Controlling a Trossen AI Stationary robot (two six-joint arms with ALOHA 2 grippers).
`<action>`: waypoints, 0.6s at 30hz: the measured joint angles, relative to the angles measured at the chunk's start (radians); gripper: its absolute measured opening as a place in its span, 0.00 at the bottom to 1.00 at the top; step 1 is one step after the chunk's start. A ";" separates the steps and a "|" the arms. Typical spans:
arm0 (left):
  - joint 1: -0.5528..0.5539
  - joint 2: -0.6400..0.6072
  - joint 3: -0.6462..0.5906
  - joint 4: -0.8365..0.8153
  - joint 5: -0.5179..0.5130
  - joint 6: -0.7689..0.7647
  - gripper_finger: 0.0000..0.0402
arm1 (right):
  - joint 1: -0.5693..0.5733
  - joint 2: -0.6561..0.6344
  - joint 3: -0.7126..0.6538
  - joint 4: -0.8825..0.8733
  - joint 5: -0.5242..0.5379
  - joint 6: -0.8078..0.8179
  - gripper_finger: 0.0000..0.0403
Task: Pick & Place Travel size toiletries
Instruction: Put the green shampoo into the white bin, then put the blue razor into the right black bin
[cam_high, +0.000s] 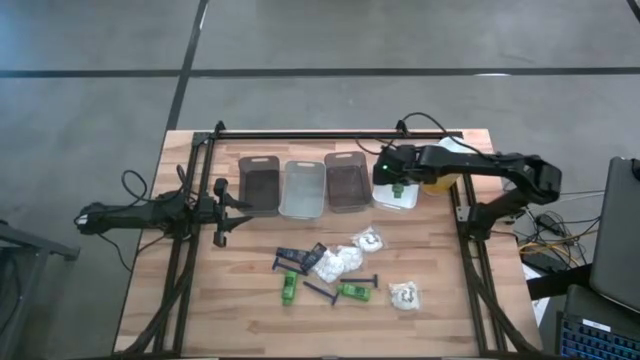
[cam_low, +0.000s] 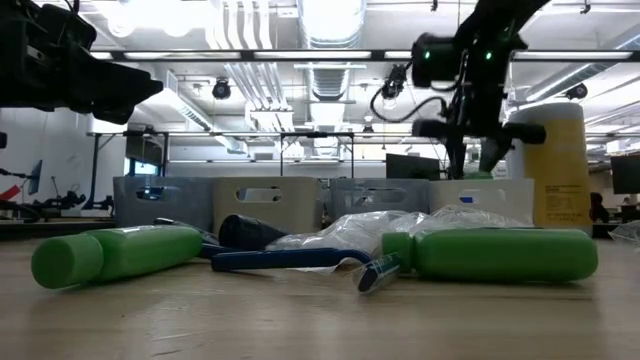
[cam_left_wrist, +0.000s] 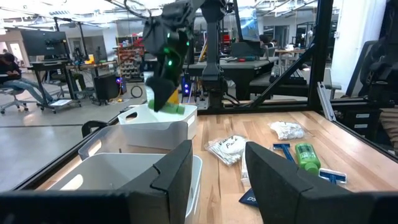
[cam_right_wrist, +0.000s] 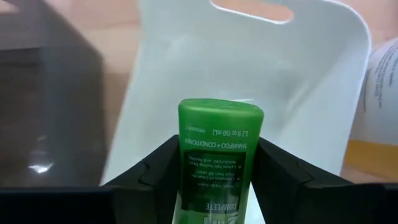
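My right gripper (cam_high: 397, 186) is shut on a small green bottle (cam_right_wrist: 217, 155) above the white bin (cam_right_wrist: 249, 56) at the right end of the bin row. It also shows in the left wrist view (cam_left_wrist: 163, 93) and the low view (cam_low: 470, 130). Two more green bottles (cam_high: 289, 288) (cam_high: 354, 291), thin blue razors (cam_high: 322, 292), navy packets (cam_high: 290, 258) and white sachets (cam_high: 335, 262) lie flat on the table's middle. My left gripper (cam_high: 222, 206) is open and empty at the table's left, beside the bins. My right gripper pinches the green bottle by its two sides (cam_right_wrist: 186, 168) between the two fingers (cam_right_wrist: 155, 168). The bottle lies level across the fingers, and its free end (cam_right_wrist: 219, 112) sticks out to the side of them. The fingers point down from above. The bottle is lifted clear over the white bin.
Two dark bins (cam_high: 261, 183) (cam_high: 348, 181) and a clear bin (cam_high: 303, 187) stand in the row with the white bin along the far side. A tall yellow bottle (cam_low: 548, 165) stands right of the white bin. Black frame rails (cam_high: 470, 270) run along both table sides.
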 joint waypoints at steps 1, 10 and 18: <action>0.000 0.000 0.000 0.000 0.000 0.000 0.39 | 0.000 0.016 0.000 0.000 0.010 0.006 0.42; 0.000 0.000 0.000 0.000 0.000 0.000 0.39 | 0.000 0.054 0.002 -0.001 0.021 0.003 0.54; 0.000 0.000 0.000 0.000 0.000 0.000 0.39 | 0.016 -0.032 0.002 0.002 0.033 -0.036 0.65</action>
